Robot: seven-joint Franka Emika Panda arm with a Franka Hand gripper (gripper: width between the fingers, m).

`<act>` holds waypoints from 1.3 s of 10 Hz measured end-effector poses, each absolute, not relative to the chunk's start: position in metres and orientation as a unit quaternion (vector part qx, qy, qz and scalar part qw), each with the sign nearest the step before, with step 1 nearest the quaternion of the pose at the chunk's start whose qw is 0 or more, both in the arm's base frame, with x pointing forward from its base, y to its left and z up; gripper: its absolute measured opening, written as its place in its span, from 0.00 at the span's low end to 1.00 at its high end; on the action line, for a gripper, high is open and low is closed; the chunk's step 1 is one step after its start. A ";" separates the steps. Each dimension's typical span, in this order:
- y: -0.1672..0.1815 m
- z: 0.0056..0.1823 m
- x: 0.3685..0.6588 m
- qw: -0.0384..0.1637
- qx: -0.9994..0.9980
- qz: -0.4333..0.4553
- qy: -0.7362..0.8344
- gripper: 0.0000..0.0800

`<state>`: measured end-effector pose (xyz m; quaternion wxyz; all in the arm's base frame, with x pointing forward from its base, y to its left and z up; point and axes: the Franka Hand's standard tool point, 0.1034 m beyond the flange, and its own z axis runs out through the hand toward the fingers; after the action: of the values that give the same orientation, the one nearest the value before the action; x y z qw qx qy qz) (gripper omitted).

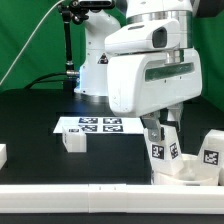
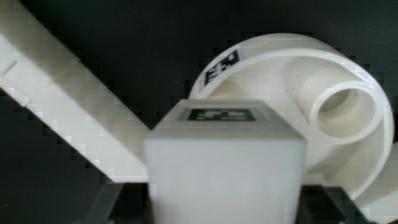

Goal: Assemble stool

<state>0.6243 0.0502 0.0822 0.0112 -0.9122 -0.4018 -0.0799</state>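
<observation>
My gripper [image 1: 160,138] is shut on a white blocky stool leg [image 1: 158,152] with a black-and-white tag, holding it low over the table at the exterior view's right. In the wrist view the leg [image 2: 231,150] fills the middle between my dark fingers [image 2: 128,205], with a tag on its far end. Just beyond it lies the round white seat [image 2: 294,90] with a tag and a round socket [image 2: 349,106]. In the exterior view the seat [image 1: 190,172] lies under and to the right of the leg. Another tagged white part [image 1: 210,150] stands at the far right.
A loose white leg [image 1: 72,141] sits in front of the marker board [image 1: 95,125]. Another white piece [image 1: 2,155] shows at the exterior view's left edge. A white rail [image 1: 100,195] runs along the table's front; it crosses the wrist view [image 2: 63,90] as a slanted bar.
</observation>
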 end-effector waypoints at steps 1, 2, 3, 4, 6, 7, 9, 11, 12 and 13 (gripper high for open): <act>0.050 0.082 0.624 0.012 -0.917 -0.080 -0.391 0.42; 0.050 0.082 0.624 0.012 -0.918 -0.080 -0.387 0.42; 0.050 0.082 0.624 0.016 -0.933 -0.079 -0.351 0.42; 0.050 0.082 0.624 0.019 -0.947 -0.079 -0.310 0.42; 0.050 0.082 0.624 0.026 -0.968 -0.078 -0.237 0.42; 0.050 0.082 0.625 0.029 -0.979 -0.079 -0.183 0.43; 0.056 0.082 0.626 0.037 -0.994 -0.084 -0.061 0.43; 0.062 0.082 0.626 0.047 -0.993 -0.081 0.066 0.43; 0.065 0.082 0.625 0.052 -0.988 -0.078 0.124 0.43; 0.072 0.082 0.623 0.059 -0.978 -0.071 0.185 0.43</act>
<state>0.6234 0.0723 0.0816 0.0588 -0.9783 0.1853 -0.0712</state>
